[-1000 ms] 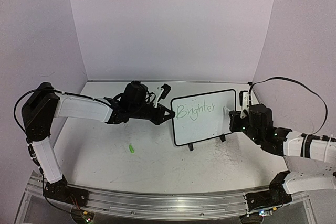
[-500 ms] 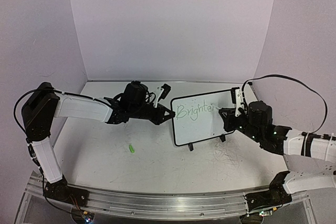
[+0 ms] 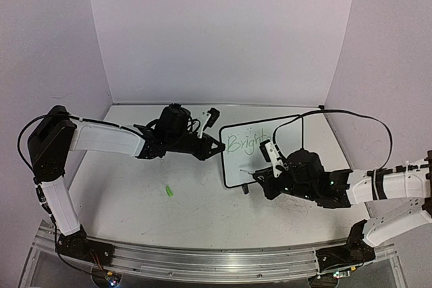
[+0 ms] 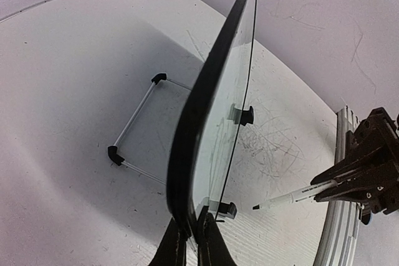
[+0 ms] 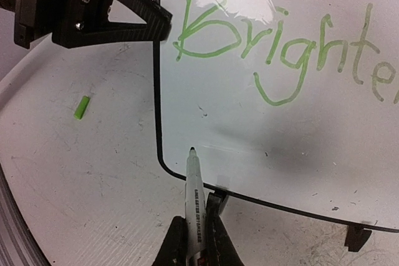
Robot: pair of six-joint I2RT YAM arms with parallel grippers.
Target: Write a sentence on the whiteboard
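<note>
The whiteboard (image 3: 239, 163) is clamped at its left edge by the left gripper (image 3: 217, 148); a marker (image 5: 195, 197), tip near the board's lower left corner, is clamped by the right gripper (image 5: 196, 232).

A scuffed white counter (image 3: 202, 215) stands between pale lilac walls (image 3: 223, 32). A small green piece (image 3: 169, 191) lies flat and alone on its left half. Faint grey scribbles (image 4: 274, 146) mark its right side. A metal rail (image 3: 202, 260) runs along the near edge.
</note>
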